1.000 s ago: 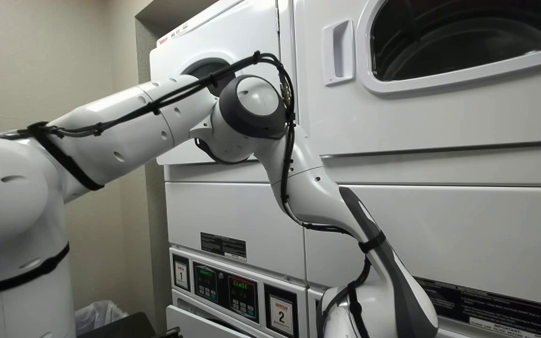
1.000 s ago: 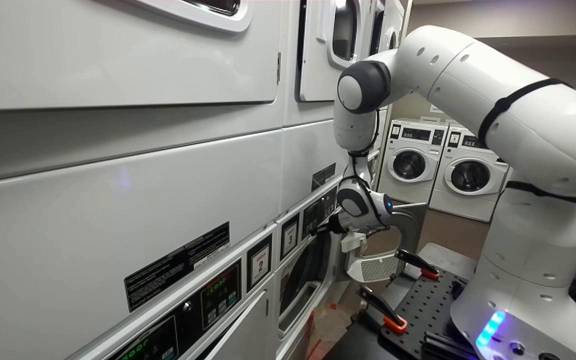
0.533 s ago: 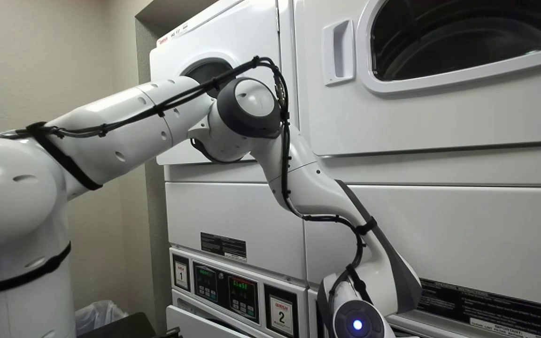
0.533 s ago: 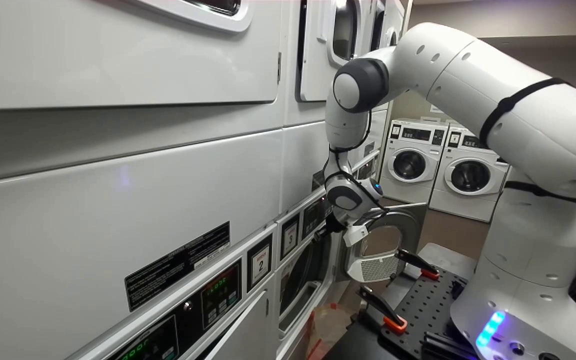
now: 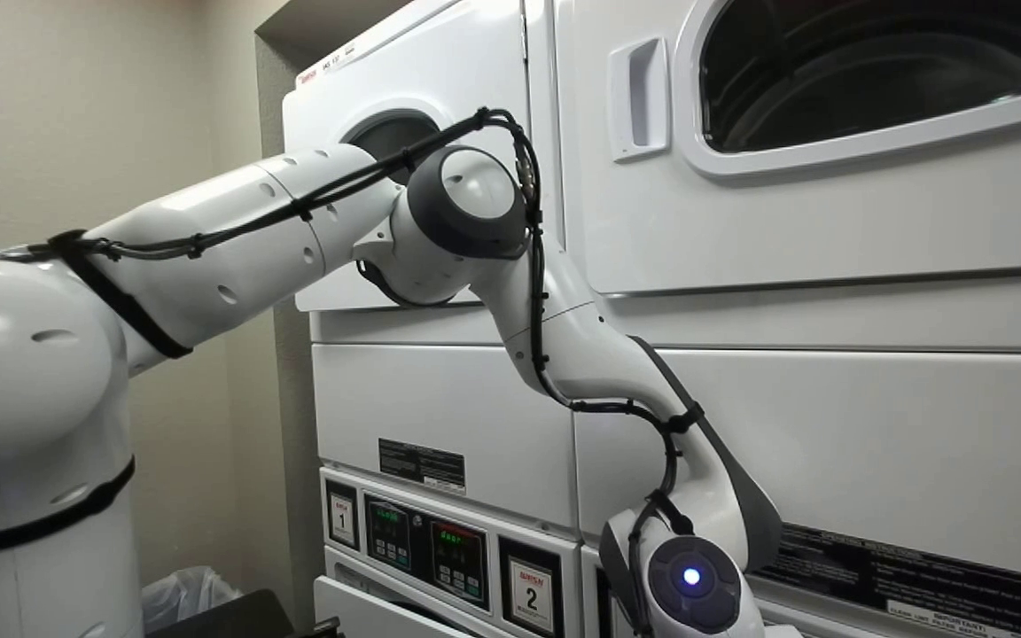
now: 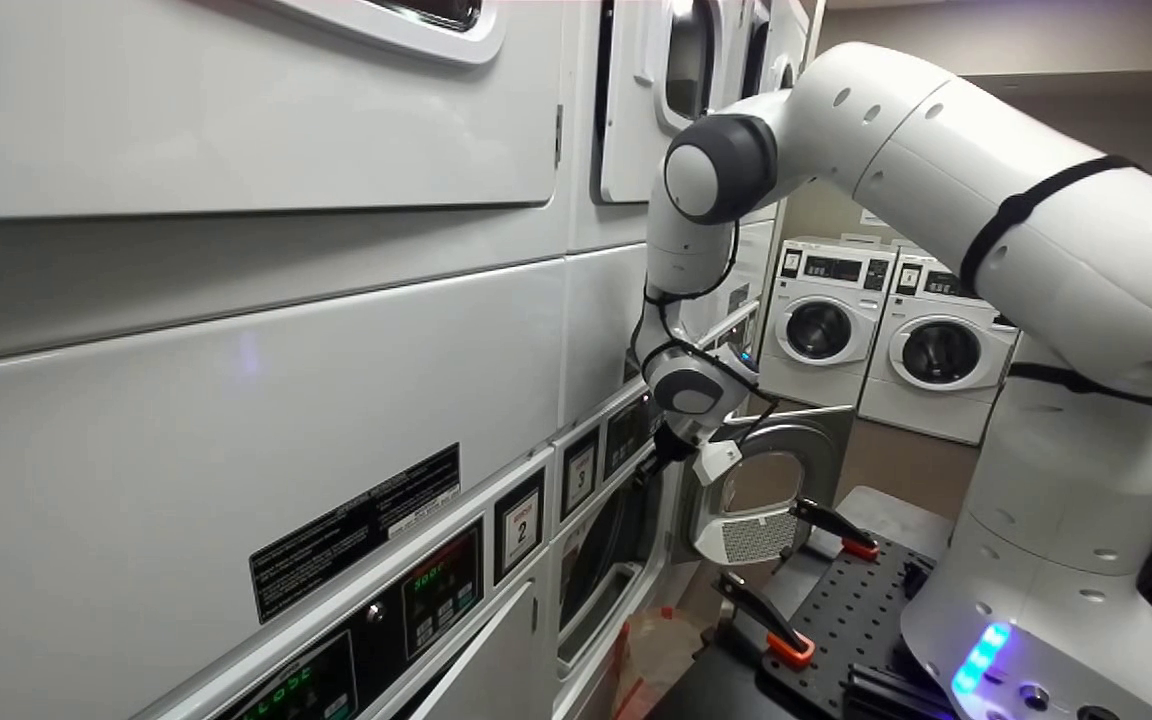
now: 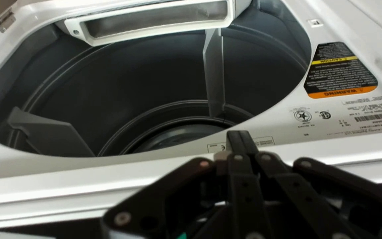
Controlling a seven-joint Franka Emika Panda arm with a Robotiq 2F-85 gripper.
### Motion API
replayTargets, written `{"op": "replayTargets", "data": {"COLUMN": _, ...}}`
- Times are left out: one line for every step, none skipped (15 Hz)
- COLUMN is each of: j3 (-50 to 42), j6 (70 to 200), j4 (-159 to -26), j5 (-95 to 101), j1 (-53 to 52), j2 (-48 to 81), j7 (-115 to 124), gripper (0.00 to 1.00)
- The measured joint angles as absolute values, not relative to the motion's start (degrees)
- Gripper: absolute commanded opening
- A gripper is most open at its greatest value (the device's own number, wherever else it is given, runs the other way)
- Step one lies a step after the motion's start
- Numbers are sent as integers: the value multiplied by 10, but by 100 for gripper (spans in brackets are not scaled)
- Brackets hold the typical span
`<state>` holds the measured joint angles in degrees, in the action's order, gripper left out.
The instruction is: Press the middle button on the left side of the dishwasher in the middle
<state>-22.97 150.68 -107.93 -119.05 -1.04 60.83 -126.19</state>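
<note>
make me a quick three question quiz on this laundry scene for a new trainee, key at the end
1. Multiple choice: how does the tool stand in the wrist view? a) wide open b) closed c) entirely hidden
2. True or false: in the wrist picture, the warning label lies to the right of the drum.
3. Short answer: in an exterior view, what number is on the readable framed card nearest the tool?

Key:
1. b
2. True
3. The number 3
</note>
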Motion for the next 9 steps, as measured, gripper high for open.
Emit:
{"op": "replayTargets", "data": {"j3": -230, "j6": 1499, "j4": -1076, "j5": -1224, "j1": -11, "j2": 607, "j7": -1283, "gripper": 0}}
{"op": "replayTargets", "data": {"j3": -231, "j6": 1485, "j4": -1074, "j5": -1266, "j1": -11, "j2": 605, "j7": -1309, "gripper": 0}}
{"op": "replayTargets", "data": {"j3": -233, "j6": 1468, "j4": -1072, "j5": -1303, "j1": -10, "j2": 602, "j7": -1330, "gripper": 0}}
{"op": "replayTargets", "data": {"j3": -234, "j6": 1459, "j4": -1076, "j5": -1331, "j1": -9, "j2": 601, "j7": -1347, "gripper": 0}}
{"op": "replayTargets", "data": {"j3": -234, "j6": 1446, "j4": -1082, "j5": -1358, "j1": -7, "j2": 601, "j7": -1361, "gripper": 0}}
{"op": "replayTargets", "data": {"j3": -233, "j6": 1429, "j4": -1089, "j5": -1384, "j1": -5, "j2": 601, "j7": -1373, "gripper": 0}}
{"op": "replayTargets", "data": {"j3": -233, "j6": 1412, "j4": -1096, "j5": -1408, "j1": -3, "j2": 601, "j7": -1385, "gripper": 0}}
{"op": "replayTargets", "data": {"j3": -233, "j6": 1393, "j4": -1103, "j5": -1433, "j1": -1, "j2": 603, "j7": -1398, "gripper": 0}}
{"op": "replayTargets", "data": {"j3": -233, "j6": 1373, "j4": -1110, "j5": -1455, "j1": 1, "j2": 603, "j7": -1411, "gripper": 0}}
